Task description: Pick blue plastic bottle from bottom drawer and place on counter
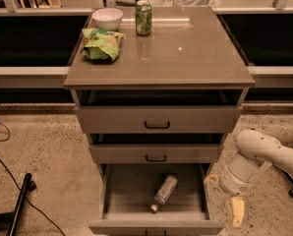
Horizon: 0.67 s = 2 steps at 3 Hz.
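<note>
The blue plastic bottle lies on its side in the open bottom drawer, its white cap pointing toward the drawer's front edge. The counter is the glossy grey-brown top of the cabinet. My gripper hangs at the lower right, just outside the drawer's right side, at about the bottle's height and well apart from it. One pale yellow finger points down. The white arm reaches in from the right edge.
On the counter stand a green soda can, a white bowl and a crumpled green bag, all at the back left. Two shallower drawers with black handles sit above. A black pole and cables lie on the floor at left.
</note>
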Motion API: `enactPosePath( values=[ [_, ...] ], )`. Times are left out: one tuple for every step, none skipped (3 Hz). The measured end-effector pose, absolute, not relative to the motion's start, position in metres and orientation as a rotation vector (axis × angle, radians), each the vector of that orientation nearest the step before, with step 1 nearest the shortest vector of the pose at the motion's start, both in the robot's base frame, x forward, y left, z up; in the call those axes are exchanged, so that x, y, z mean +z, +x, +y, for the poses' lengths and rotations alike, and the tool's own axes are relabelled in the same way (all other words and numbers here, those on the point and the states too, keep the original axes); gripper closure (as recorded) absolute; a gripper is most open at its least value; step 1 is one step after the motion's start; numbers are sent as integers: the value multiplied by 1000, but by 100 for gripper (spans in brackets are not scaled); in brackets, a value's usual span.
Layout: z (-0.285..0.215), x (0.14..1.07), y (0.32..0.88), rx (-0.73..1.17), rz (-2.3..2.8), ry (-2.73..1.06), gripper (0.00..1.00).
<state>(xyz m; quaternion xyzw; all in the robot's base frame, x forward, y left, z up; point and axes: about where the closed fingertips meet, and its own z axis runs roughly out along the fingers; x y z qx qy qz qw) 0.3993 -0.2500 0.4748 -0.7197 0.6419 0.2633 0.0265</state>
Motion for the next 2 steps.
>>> enactPosePath(
  values=[
    [-225, 460, 422, 766, 1816, -2223, 0],
    [-171, 422, 448, 682, 1495, -2242, 0]
  ],
)
